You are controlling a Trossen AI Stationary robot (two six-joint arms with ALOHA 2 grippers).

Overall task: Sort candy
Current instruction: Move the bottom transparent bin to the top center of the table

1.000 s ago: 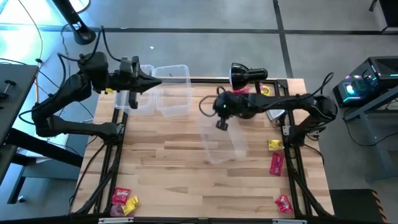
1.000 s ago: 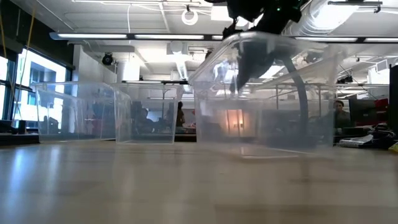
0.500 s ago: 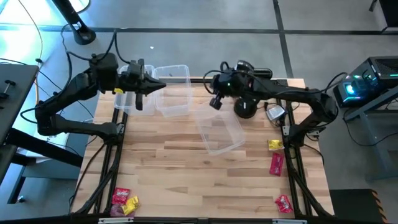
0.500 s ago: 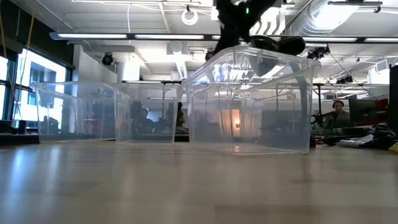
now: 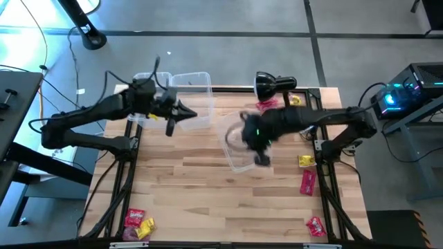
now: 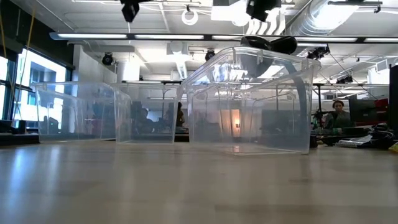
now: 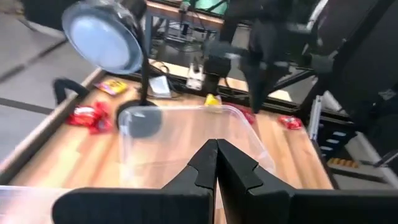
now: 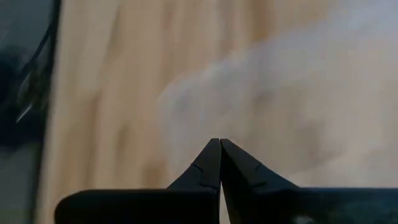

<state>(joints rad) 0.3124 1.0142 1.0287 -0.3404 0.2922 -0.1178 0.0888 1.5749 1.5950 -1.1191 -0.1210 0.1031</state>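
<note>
Candy packets lie apart on the table: red (image 5: 266, 105) and yellow (image 5: 296, 100) by the far edge, yellow (image 5: 305, 160), pink-red (image 5: 308, 182) and red (image 5: 315, 225) along the right side, and red and yellow (image 5: 136, 221) at the near left corner. My left gripper (image 5: 192, 115) is shut and hovers beside the two far-left clear tubs (image 5: 194, 100). My right gripper (image 5: 264, 160) is shut and hangs above the middle clear tub (image 5: 239, 149). In the low view it (image 6: 260, 12) stays well above the tub's rim (image 6: 249, 53). That tub rests on its base.
A black desk lamp (image 5: 271, 83) stands at the far edge behind the middle tub. Dark frame rails run along the table's left (image 5: 121, 180) and right (image 5: 329, 194) sides. Bare wood (image 5: 208, 200) spans the near half.
My right gripper swung from the far edge by the lamp back toward the near edge, over the middle tub. That tub, blurred and tilted a second ago, turned about and now rests flat on the table. My left gripper moved right and slightly nearer, past the far-left tubs.
</note>
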